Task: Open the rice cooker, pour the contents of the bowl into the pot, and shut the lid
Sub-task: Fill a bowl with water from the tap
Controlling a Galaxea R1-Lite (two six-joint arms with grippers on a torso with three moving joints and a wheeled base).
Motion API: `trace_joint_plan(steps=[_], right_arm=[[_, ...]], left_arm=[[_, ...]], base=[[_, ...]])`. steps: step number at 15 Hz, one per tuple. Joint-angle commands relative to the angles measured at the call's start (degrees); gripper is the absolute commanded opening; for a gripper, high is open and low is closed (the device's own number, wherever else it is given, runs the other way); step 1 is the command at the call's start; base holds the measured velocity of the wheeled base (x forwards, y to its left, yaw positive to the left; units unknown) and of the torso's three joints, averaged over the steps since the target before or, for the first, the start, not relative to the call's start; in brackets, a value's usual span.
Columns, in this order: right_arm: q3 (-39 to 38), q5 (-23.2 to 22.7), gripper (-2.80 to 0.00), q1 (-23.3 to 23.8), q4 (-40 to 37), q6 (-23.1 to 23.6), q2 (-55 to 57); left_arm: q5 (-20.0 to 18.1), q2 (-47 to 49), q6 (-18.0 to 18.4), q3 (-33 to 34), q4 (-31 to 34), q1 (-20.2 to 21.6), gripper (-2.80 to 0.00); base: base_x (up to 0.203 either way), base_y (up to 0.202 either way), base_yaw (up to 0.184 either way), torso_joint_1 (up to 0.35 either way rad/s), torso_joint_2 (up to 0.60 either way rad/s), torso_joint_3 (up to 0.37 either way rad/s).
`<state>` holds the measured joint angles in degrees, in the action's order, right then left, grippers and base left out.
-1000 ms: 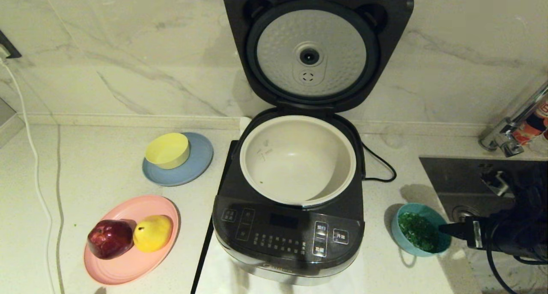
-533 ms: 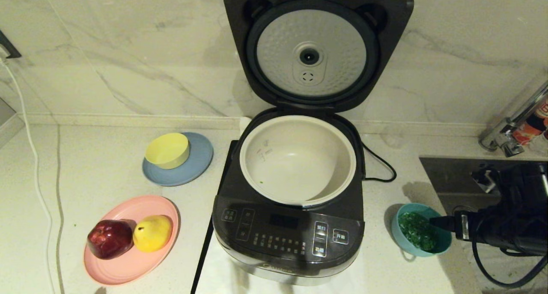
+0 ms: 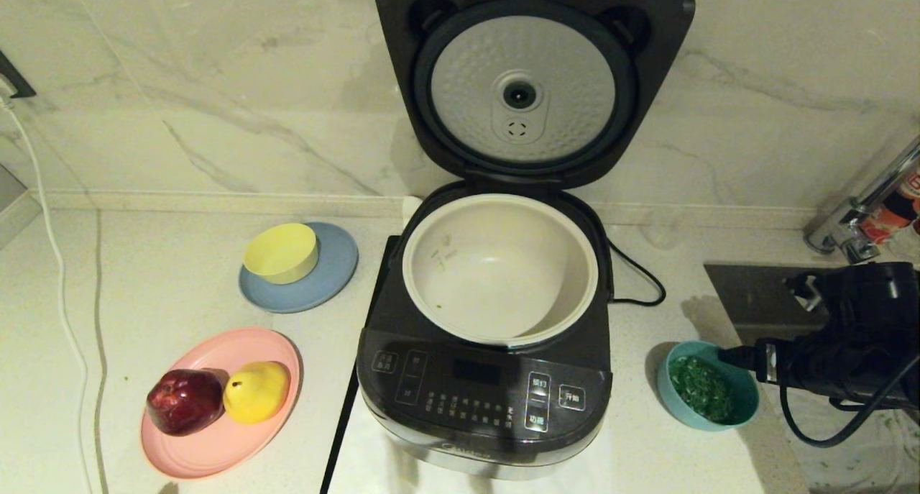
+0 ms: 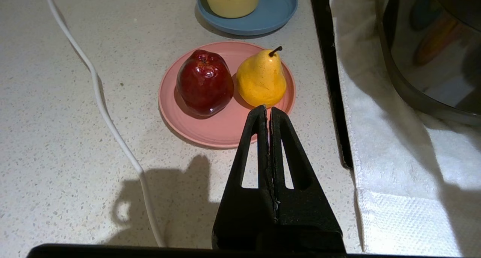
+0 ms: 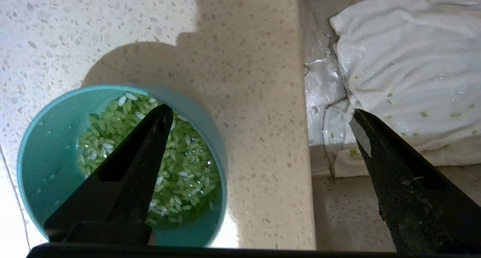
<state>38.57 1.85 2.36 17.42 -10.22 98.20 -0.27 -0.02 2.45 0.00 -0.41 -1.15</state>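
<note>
Beside the open-lidded rice cooker (image 3: 483,350), the spread right hand (image 5: 259,113) straddles the bowl (image 5: 49,168) of contents (image 5: 180,168).

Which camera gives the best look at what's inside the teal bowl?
The right wrist view: it looks straight down into the teal bowl, showing the green grains individually, though one finger of the open right gripper covers part. The head view shows them only as a small green heap. The left wrist view misses the bowl entirely.

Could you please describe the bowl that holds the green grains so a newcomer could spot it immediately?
Start at the large black rice cooker with its lid raised in the middle of the pale speckled counter. On the counter between the cooker and the steel sink sits a small round teal-blue plastic bowl. Unlike the empty yellow bowl opposite, it holds green grains.
</note>
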Motion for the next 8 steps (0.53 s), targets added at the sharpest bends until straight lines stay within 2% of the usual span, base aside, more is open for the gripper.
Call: trace_joint_plan(steps=[1,8], right_arm=[[0.6,0.0,0.00,0.2,0.2,-0.1,1.6],[0.5,0.0,0.00,1.1,0.6,-0.2,4.8]], left_arm=[[0.0,-0.1,0.0,0.5,0.0,0.0,-2.80],[0.0,-0.1,0.0,0.5,0.0,0.0,-2.80]], base=[[0.000,0.000,0.000,0.000,0.00,0.000],[0.000,0.000,0.000,0.000,0.00,0.000]])
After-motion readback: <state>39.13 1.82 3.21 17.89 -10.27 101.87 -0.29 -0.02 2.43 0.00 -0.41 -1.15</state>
